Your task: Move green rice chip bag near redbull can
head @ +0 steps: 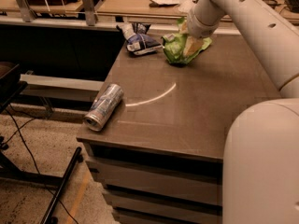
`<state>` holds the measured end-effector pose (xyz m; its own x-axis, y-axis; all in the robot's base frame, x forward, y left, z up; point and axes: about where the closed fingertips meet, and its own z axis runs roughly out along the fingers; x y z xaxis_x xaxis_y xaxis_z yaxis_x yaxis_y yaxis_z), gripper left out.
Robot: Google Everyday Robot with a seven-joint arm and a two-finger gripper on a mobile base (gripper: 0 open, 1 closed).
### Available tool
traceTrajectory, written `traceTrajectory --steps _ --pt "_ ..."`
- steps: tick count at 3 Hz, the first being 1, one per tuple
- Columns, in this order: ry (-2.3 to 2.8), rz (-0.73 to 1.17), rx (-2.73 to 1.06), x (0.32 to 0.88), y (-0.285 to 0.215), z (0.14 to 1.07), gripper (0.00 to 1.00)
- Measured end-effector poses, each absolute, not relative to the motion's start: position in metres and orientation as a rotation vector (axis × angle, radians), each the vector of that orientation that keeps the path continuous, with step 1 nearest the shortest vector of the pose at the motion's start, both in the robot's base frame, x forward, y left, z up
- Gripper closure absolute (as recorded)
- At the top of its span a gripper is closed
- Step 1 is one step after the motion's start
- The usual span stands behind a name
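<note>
The green rice chip bag lies crumpled at the far side of the brown table. My gripper reaches down from the white arm and is pressed into the bag's right half, which hides its tip. The redbull can lies on its side at the table's front left corner, its shiny round end pointing off the edge, well apart from the bag.
A dark blue-and-white snack bag lies just left of the green bag. The arm's large white base fills the lower right. A light wooden counter with papers runs behind the table. A black stand is at the left.
</note>
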<state>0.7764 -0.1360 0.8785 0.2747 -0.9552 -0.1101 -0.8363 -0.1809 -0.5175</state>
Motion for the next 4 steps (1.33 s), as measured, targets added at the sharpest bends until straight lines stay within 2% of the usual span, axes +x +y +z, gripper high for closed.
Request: traceTrajectory --steps 1,2,4 --pt "1.586 -0.245 -2.033 0.757 -0.146 0.894 1.0" --pt "1.565 -0.205 -2.014 0.733 -0.157 0.914 1.0" --pt "1.466 -0.246 -2.071 0.662 -0.162 0.951 1.0"
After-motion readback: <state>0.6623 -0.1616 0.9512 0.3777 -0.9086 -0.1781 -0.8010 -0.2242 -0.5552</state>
